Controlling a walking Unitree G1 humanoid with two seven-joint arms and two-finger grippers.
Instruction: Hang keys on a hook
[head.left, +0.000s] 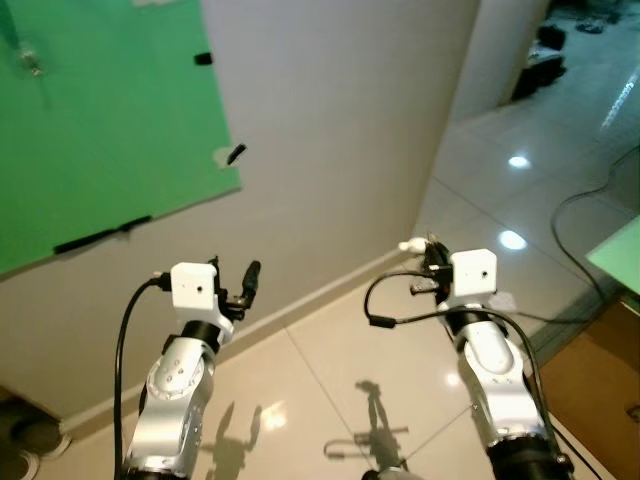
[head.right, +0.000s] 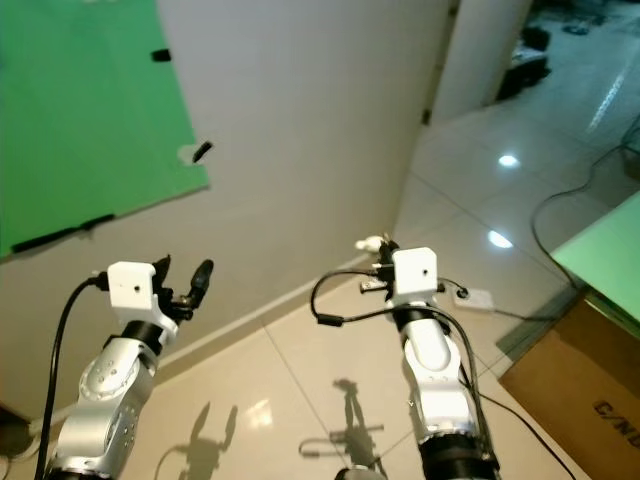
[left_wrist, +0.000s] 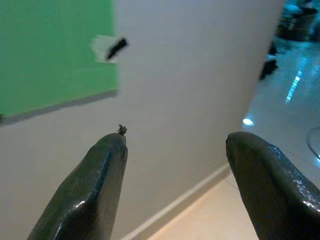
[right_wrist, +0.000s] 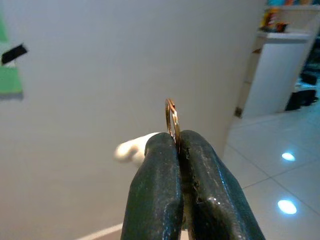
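My right gripper (right_wrist: 177, 145) is shut on a thin brass key ring (right_wrist: 171, 116), which stands up edge-on from between the fingertips. A white fob (right_wrist: 131, 149) hangs just behind them. In the eye views that gripper (head.left: 430, 256) is held up before the pale wall's corner, with the white fob (head.left: 410, 244) at its tip. My left gripper (head.left: 234, 274) is raised toward the wall below a green sheet (head.left: 100, 120), open with nothing between its fingers (left_wrist: 107, 170). A small clear fitting (head.left: 31, 62), maybe a hook, sits high on the green sheet.
Black tape strips (head.left: 100, 236) hold the green sheet to the wall. The glossy tiled floor (head.left: 330, 390) runs right past the wall corner. A cardboard box (head.right: 590, 390), a green surface (head.left: 620, 250) and a cable (head.left: 580, 215) lie to the right. Dark objects (head.left: 30, 440) sit low left.
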